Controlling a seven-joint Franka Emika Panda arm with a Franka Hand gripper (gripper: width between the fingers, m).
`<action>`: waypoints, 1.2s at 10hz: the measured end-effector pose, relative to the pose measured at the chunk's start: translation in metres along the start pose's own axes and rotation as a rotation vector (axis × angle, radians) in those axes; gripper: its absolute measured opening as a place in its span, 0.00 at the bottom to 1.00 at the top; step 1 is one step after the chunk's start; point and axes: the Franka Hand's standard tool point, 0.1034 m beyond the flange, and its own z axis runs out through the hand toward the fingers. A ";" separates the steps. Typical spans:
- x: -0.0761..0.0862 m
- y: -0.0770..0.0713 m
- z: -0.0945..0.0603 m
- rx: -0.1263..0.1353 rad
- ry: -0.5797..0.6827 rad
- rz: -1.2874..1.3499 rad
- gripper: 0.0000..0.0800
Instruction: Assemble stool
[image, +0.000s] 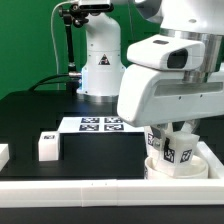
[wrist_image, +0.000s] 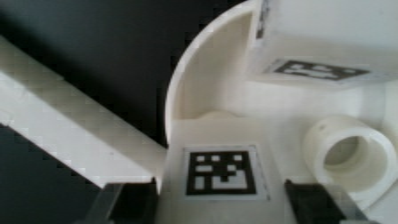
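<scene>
Well off the seat (image: 196, 168) toward the exterior view's left, a loose leg (image: 47, 146) stands on the black table (image: 30, 115). The marker board (image: 100, 123) lies between that leg and the seat, farther back. Directly above the seat, the gripper (wrist_image: 217, 200) clasps the held leg (wrist_image: 221, 168), one finger pressed to each side and the tag facing the wrist camera. Beside the held leg, an oval socket (wrist_image: 356, 158) opens in the seat; beyond it stands another tagged block (wrist_image: 313, 70). A white rail (image: 90, 188) runs just in front of the seat.
</scene>
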 end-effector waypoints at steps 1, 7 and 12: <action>0.004 -0.001 -0.001 -0.011 0.015 0.081 0.43; 0.002 0.000 0.000 0.021 0.044 0.494 0.43; 0.005 0.001 0.001 0.052 0.079 0.884 0.43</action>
